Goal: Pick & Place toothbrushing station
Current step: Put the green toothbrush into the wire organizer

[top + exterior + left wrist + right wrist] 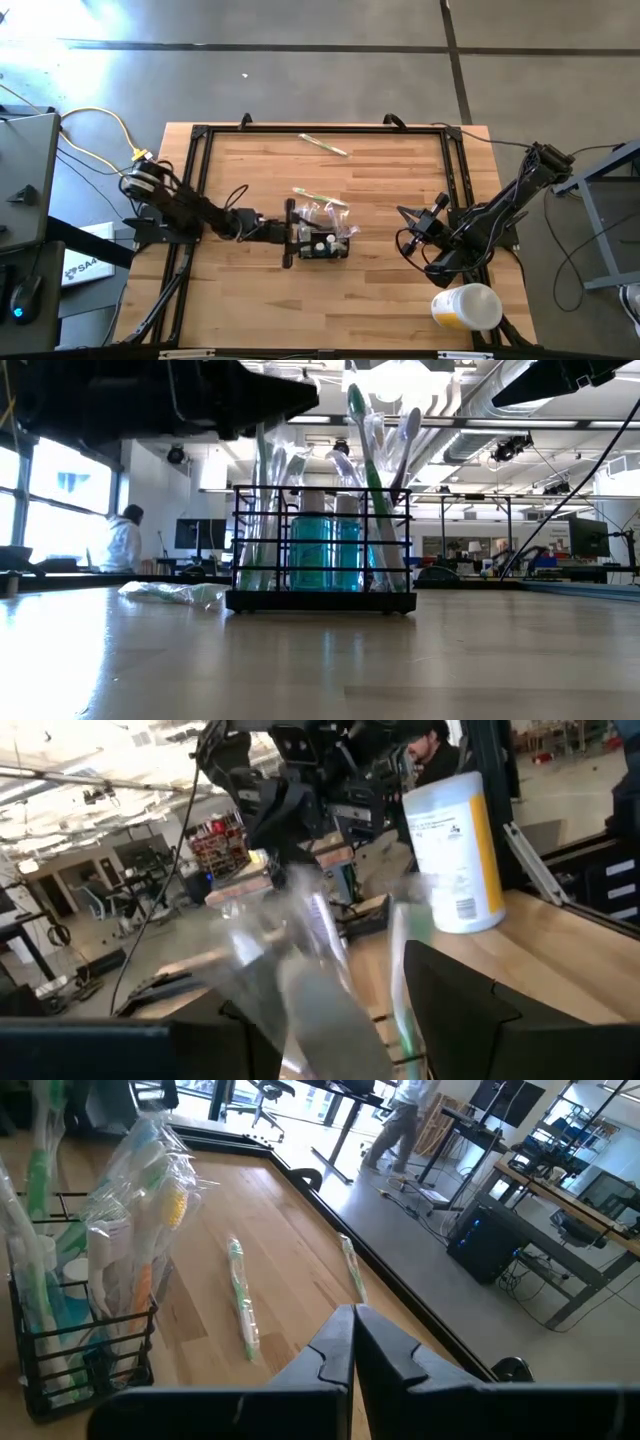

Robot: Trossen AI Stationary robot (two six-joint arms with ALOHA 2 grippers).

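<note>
Left gripper (293,238) reaches to mid-table, fingers seemingly parted; right gripper (352,1342) waits aside, fingers closed.

My tabletop (380,290) is pale wood in narrow planks, smooth with a soft satin sheen. The toothbrushing station (320,550) near the middle is thin black wire with a matt coating. Inside it stand wrapped toothbrushes (375,450) in clear, crinkly, glossy plastic film, and translucent blue plastic bottles (312,550). To the right, the wipes canister (455,850) is smooth plastic with a glossy white-and-yellow label. My right gripper's (353,1342) fingers are matt black plastic.
</note>
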